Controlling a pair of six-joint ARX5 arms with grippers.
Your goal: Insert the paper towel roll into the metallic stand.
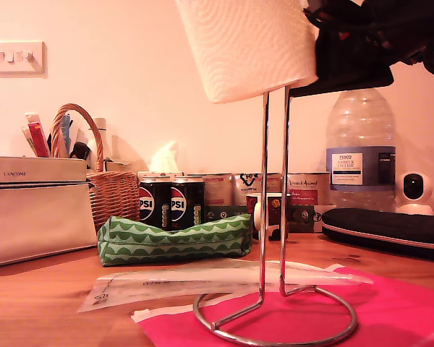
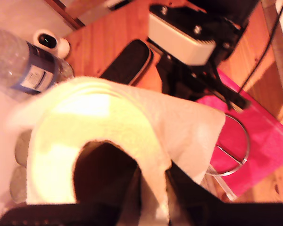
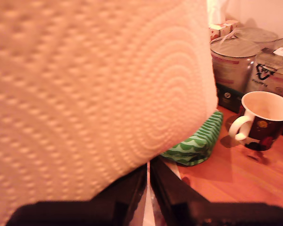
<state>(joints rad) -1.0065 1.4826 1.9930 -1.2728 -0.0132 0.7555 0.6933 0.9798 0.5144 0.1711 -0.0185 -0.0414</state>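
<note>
Chrome stand: the metallic stand (image 1: 273, 217) sits on the pink mat (image 1: 390, 311), its wire ring base flat and its two thin rods rising straight up into the underside of the roll.
Roll position: the paper towel roll (image 1: 242, 43) hangs high at the top of the exterior view, its lower end just over the rods' upper part, so the top loop appears to have entered the core; the loop itself is hidden.
Roll axis: long axis close to vertical, leaning slightly, hollow core pointing down along the rods. That alignment is what lets it slide down.
My first gripper (image 2: 153, 197): the wrist view looks down on the roll's top end and dark core, with one finger apparently inside the core and the other outside, pinching the paper wall. Holding from the top leaves the bottom opening free for the rods.
My second gripper (image 3: 148, 188): dark fingers pressed nearly together beneath the embossed side of the roll; whether they nip a loose sheet edge I cannot tell. It seems placed to steady the roll from the side.
Progress: my judgement is that insertion has begun, with nearly the full rod length still bare below.
Risk: the tilt could snag the core on the loop.
Background: Pepsi cans (image 1: 170, 204), green pouch (image 1: 173, 238), water bottle (image 1: 360, 152), mug (image 3: 262, 120).
</note>
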